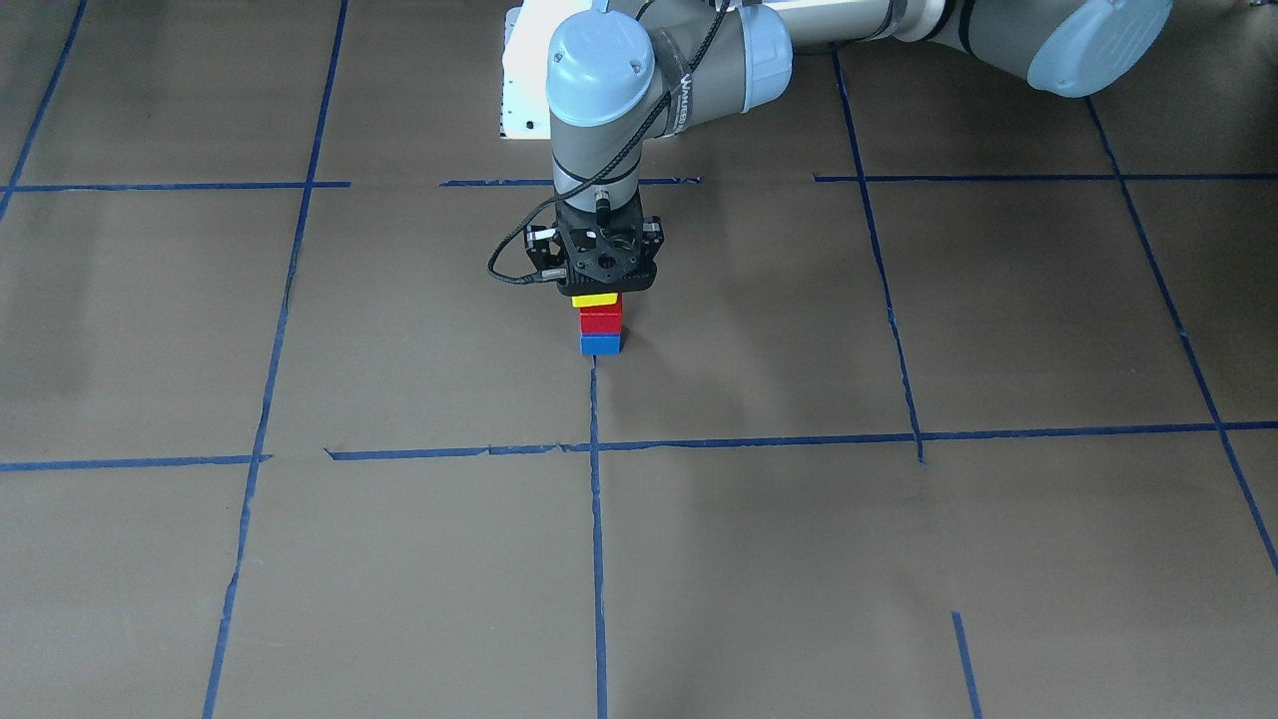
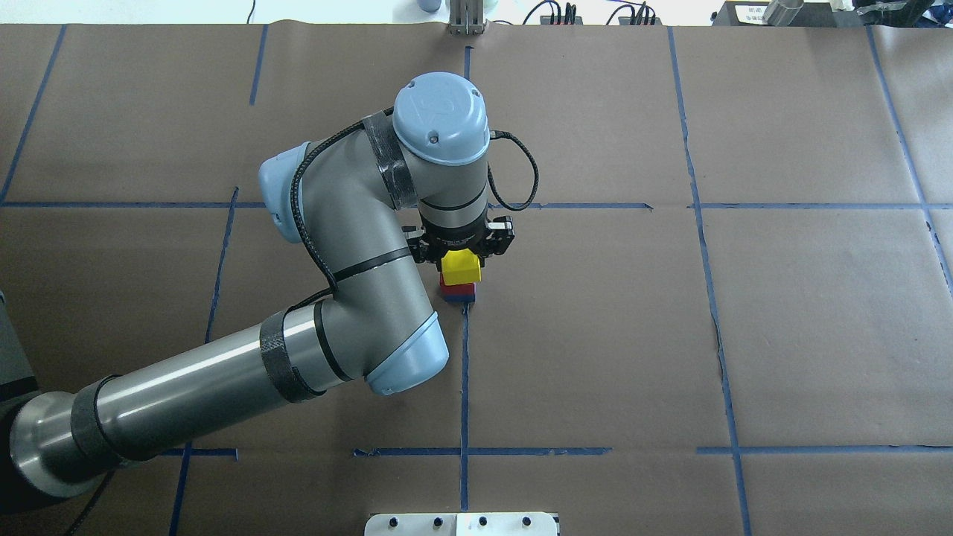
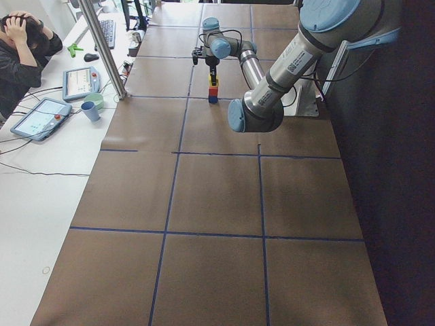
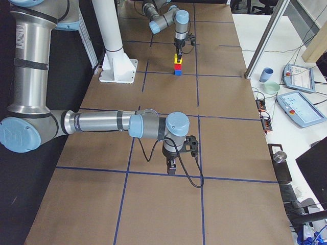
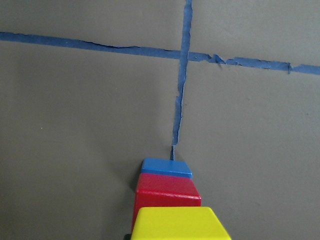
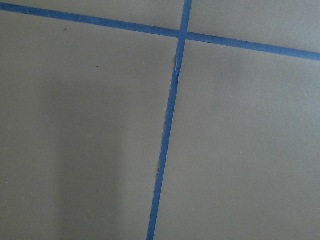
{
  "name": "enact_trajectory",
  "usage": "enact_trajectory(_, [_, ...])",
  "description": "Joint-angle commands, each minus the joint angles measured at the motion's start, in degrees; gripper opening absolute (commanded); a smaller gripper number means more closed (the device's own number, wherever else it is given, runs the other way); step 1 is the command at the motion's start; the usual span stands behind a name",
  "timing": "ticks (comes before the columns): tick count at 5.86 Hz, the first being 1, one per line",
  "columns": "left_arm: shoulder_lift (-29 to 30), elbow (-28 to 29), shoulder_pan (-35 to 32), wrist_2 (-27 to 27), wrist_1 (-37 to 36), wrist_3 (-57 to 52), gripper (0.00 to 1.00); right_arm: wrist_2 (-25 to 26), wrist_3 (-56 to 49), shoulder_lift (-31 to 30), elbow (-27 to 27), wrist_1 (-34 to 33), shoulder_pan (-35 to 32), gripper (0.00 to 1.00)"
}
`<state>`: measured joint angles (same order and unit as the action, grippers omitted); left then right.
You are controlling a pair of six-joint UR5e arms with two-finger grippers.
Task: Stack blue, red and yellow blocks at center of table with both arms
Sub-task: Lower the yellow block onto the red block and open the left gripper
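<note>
The left arm (image 2: 350, 246) reaches in over the middle of the bench (image 1: 899, 559), wrist pointing straight down, with the left gripper (image 2: 460, 258) lowered to complete a three-block tower. The blue block (image 1: 600, 345) sits on the brown paper. The red block (image 1: 600, 319) rests squarely on it, and the yellow block (image 1: 596, 300) is held just above the red. Only a thin band of yellow shows under the black gripper body in the front-facing view.

The jaws stand to either side of the yellow block. They are pinching it. The left wrist view looks down the tower's face, with yellow nearest, then red, then blue. The three edges line up closely, the blue one sitting a touch off to one side.

The tower stands at the end of a strip of blue tape (image 1: 597, 499), one of the lines that mark the paper into a grid.

The right arm (image 4: 102, 122) shows only in the view from the robot's right. It stretches low over the bench, well away from the tower. The right gripper (image 4: 172, 167) hangs above a tape line, and the state of its jaws cannot be told from there. The right wrist view shows only bare paper and a tape crossing.

At the side desk sits an operator (image 3: 20, 47) (hands on head), beside two tablets (image 3: 41, 117) and a blue cup (image 3: 90, 110).
</note>
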<state>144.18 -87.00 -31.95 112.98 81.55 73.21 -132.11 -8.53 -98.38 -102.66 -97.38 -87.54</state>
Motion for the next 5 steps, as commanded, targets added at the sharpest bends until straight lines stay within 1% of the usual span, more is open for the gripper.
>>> enact_trajectory(1, [0.1, 0.2, -0.2, 0.0, 0.5, -0.1, 0.04, 0.0, 0.0, -0.1, 0.1, 0.0, 0.0, 1.0])
enact_trajectory(5, [-0.4, 0.3, -0.3, 0.0, 0.7, -0.7, 0.04, -0.1, 0.0, -0.1, 0.1, 0.0, 0.0, 1.0])
